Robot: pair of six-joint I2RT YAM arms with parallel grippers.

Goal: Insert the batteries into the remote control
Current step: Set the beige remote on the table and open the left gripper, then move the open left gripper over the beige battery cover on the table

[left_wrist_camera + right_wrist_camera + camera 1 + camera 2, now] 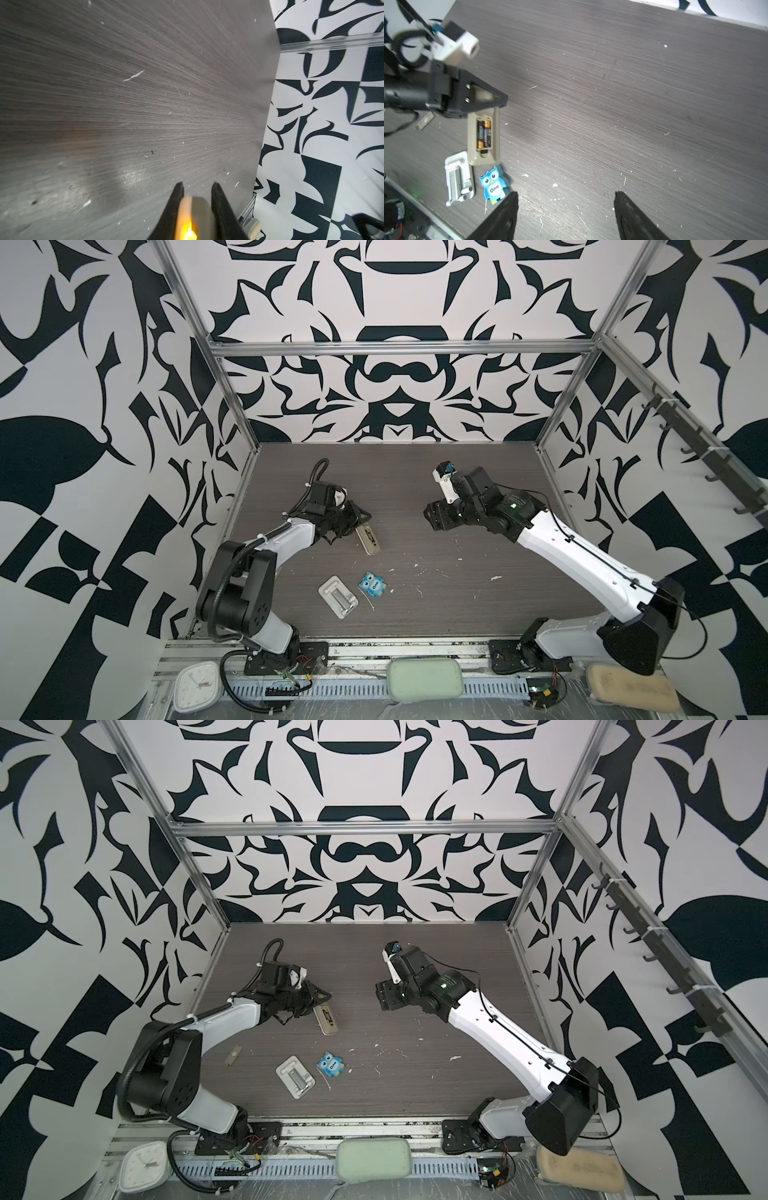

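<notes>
A: State of the left gripper (197, 186)?
B: It is closed on the remote control (495, 137). In the left wrist view one beige end is seen pinched between the two black fingers (178, 193), and it is touched on both sides.
A: Remote position?
B: It is held over the table (457, 593), left of the middle in both top views. The back is turned up and the gripped end is pointed toward the back wall. Whether the free end is rested on the table cannot be told.
A: Batteries?
B: Both batteries (484, 134) are seated side by side in the open bay, lengthwise along the remote. Gold bands are seen at opposite ends.
A: And the right gripper (565, 197)?
B: Its fingers are spread wide and nothing is held between them. It is hung above bare table, right of centre, well apart from the remote.
A: Anything else to be logged?
B: A white tray (328, 585) with a metal piece is laid near the remote's free end, toward the front edge. A blue owl (372, 584) marked "One" is placed just beside the tray, not touching it. A small grey strip (232, 1055) is seen on the table beside the left arm in a top view.
</notes>
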